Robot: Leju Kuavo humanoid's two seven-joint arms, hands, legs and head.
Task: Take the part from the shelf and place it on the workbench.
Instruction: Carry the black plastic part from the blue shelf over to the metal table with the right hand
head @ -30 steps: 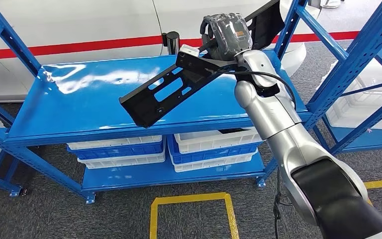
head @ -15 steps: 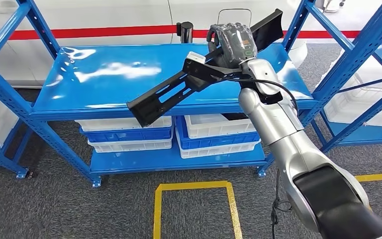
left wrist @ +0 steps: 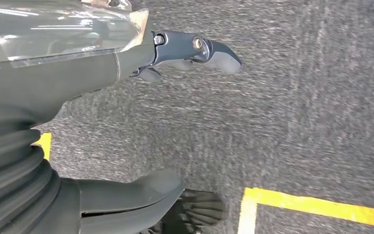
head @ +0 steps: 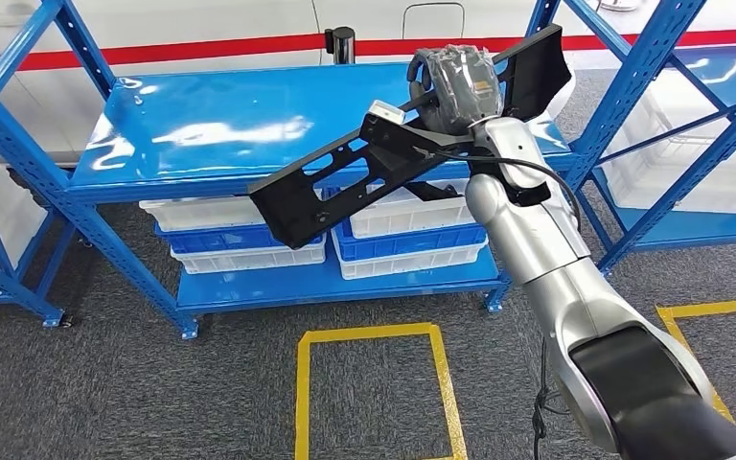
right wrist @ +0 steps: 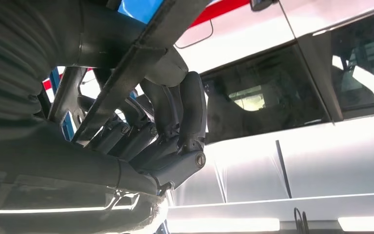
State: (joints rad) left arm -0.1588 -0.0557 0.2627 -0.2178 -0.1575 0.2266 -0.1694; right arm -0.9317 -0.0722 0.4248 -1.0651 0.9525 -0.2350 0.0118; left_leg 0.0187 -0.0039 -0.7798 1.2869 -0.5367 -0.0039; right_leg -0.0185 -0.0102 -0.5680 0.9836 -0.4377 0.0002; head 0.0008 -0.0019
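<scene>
Head view shows the right hand (head: 455, 88) raised in front of the blue shelf (head: 249, 129), its fingers wrapped around the part (head: 345, 182), a long black bracket with slotted holes. The part is clear of the shelf's top board, carried in the air at a slant: its longer end runs down and toward the shelf's left side from the hand, hanging over the front edge of the top board, while its shorter end (head: 537, 67) sticks up past the hand near the shelf's right upright. White and blue bins (head: 412, 240) sit on the lower board beneath it.

Right wrist view shows the same hold from close behind: the dark fingers (right wrist: 175, 131) curl tightly around a bar of the part (right wrist: 126, 73), which crosses the palm.

Left wrist view shows the left hand (left wrist: 126, 122) hanging over grey carpet (left wrist: 297, 97) with yellow floor tape (left wrist: 321, 207), thumb and fingers spread apart, holding nothing.
</scene>
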